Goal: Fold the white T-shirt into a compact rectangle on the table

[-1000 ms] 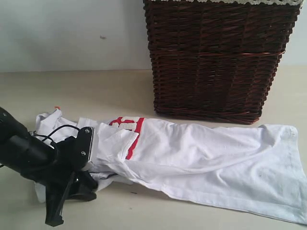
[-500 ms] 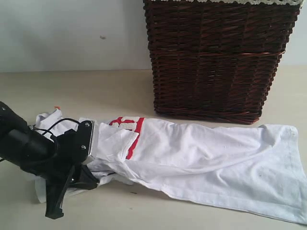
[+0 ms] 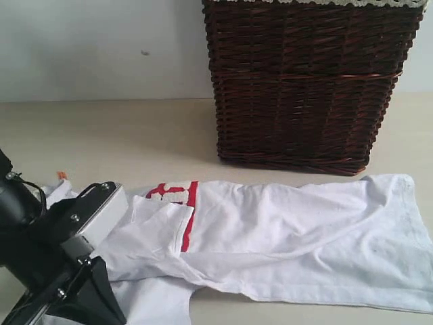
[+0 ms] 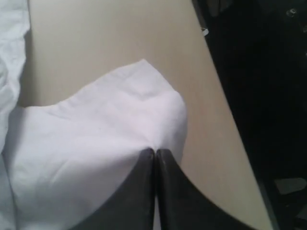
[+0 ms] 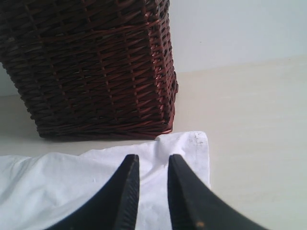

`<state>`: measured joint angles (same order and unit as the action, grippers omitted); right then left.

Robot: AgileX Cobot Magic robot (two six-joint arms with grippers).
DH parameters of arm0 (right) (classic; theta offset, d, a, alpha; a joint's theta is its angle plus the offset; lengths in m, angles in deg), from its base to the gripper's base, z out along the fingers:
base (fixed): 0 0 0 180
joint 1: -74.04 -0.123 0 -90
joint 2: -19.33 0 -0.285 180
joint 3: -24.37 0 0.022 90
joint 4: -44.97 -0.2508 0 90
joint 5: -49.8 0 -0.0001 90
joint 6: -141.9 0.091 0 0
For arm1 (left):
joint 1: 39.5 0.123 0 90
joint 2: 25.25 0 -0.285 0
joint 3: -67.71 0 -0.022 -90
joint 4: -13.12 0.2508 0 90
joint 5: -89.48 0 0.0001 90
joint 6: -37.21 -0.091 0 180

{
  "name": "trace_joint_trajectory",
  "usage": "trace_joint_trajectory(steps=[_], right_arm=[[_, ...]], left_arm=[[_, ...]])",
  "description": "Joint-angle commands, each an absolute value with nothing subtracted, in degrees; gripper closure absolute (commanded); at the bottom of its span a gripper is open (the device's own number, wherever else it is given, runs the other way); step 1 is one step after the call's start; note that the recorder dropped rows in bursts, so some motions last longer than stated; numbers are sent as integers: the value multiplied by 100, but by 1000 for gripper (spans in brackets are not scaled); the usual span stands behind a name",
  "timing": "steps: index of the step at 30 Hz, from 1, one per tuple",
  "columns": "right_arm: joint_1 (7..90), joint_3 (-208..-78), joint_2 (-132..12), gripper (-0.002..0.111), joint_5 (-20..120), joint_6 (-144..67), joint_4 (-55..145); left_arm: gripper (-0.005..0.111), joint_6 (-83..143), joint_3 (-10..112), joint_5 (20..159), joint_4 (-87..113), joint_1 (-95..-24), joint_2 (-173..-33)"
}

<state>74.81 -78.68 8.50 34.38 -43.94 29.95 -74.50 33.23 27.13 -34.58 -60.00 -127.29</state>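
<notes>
We judge folding barely begun: the white T-shirt [image 3: 291, 237] lies rumpled on the table [image 3: 122, 135], left gripper [image 4: 154, 155] pinching it, right gripper [image 5: 152, 159] narrowly parted, empty.

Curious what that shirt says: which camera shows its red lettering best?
The exterior view: the red lettering peeks from folds of the white T-shirt, too hidden to read. The left wrist view shows only plain cloth pinched by the left gripper; the right wrist view, a plain hem.
</notes>
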Motion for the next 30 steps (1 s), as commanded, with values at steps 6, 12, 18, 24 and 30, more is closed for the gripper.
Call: trace_joint_trajectory(steps=[6, 12, 18, 24, 30], right_arm=[[7470, -7842, 881, 87, 3468, -4399, 2992], [7470, -7842, 881, 87, 3468, -4399, 2992], [7470, -7842, 881, 87, 3468, -4399, 2992], [7470, -7842, 881, 87, 3468, -4399, 2992], [7470, -7842, 881, 87, 3468, -4399, 2992]], left_arm=[[107, -6727, 3327, 1951, -3211, -6006, -12758], [107, -6727, 3327, 2881, -3167, -6006, -12758], [107, -6727, 3327, 5962, -3533, -6006, -12758], [107, -7205, 3327, 6413, -4054, -6006, -12758], [107, -7217, 3345, 6892, -4598, -6006, -12758]])
